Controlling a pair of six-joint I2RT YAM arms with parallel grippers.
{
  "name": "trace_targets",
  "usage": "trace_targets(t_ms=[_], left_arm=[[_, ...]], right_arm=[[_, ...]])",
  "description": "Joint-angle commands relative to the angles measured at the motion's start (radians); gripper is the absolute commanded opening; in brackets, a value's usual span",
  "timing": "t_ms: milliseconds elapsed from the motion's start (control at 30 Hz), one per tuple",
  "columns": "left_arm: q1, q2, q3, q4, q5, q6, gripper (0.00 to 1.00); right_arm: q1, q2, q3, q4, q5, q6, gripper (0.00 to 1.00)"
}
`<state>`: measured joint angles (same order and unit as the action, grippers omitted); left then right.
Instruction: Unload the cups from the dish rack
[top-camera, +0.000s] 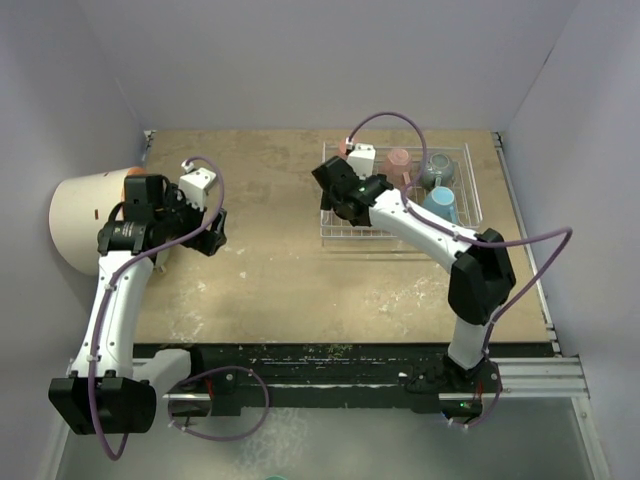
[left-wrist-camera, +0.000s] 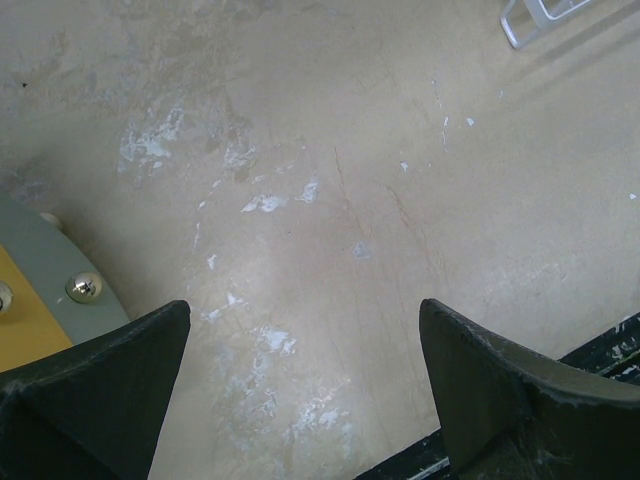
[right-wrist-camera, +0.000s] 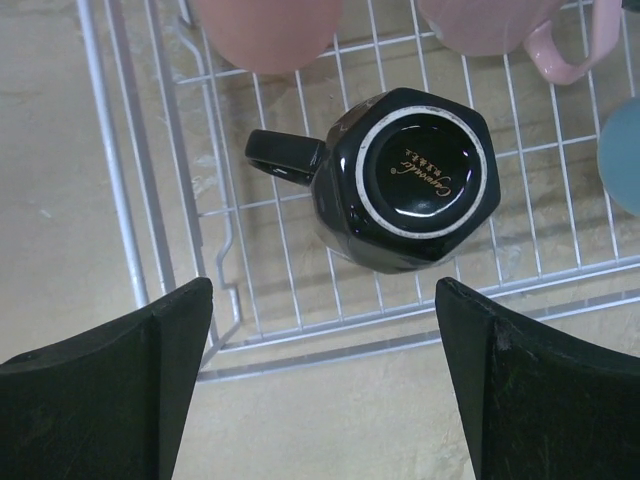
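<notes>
Jaws on both arms are standing spread wide, pinching nothing. Right gripper (right-wrist-camera: 322, 300) is hovering over the near-left corner of the dish rack (right-wrist-camera: 140, 200), its matte black wedge-shaped fingers (right-wrist-camera: 120, 380) framing the black mug (right-wrist-camera: 415, 180) from above without touching it. That mug is sitting upside down on the grid floor: glossy glaze, faceted hexagonal body, pale unglazed foot ring, gold script on the base, loop handle pointing toward the rack's side wall. Rack is showing as thin white-coated wire, rectangular, low-sided, sitting at the far right of the table (left-wrist-camera: 350, 150). Beyond the black mug, the salmon tumbler (right-wrist-camera: 265, 30) and pale pink mug (right-wrist-camera: 500, 25) are sitting inverted too, smooth and rounded; the light blue mug (right-wrist-camera: 625, 150) is peeking in at the edge. From the top view, the dark grey-blue mug (top-camera: 437, 172) is sitting at the rack's far side, next to the pink one. Left gripper (left-wrist-camera: 305, 310) is hanging over bare tabletop on the left, well apart from the rack and near the cream drum (top-camera: 85, 220), which is lying on its side. Table surface is looking tan, matte, scuffed with chalky white patches.
</notes>
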<state>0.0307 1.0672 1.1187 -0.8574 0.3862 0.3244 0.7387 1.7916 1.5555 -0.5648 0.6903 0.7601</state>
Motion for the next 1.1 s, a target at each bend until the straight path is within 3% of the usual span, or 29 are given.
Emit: trace_targets(t_ms=[0,133,733,1067], left_arm=[[-0.002,-0.004,0.022,-0.005,0.01,0.021,0.99],[-0.002,-0.001,0.029,-0.004,0.011,0.023,0.99],[-0.002,-0.034,0.025,-0.005,0.005,0.05,0.99],[-0.001,-0.042,0.018,-0.004,0.006,0.069,0.99]], right_arm=[[-0.002,0.048,0.103,-0.142,0.094,0.093,0.92],[-0.01,0.072,0.12,-0.201,0.135,0.162,0.9],[-0.146,-0.096,-0.112,-0.014,0.032,0.006,0.82],[-0.208,-0.242,-0.246,-0.008,0.053,-0.041,0.79]])
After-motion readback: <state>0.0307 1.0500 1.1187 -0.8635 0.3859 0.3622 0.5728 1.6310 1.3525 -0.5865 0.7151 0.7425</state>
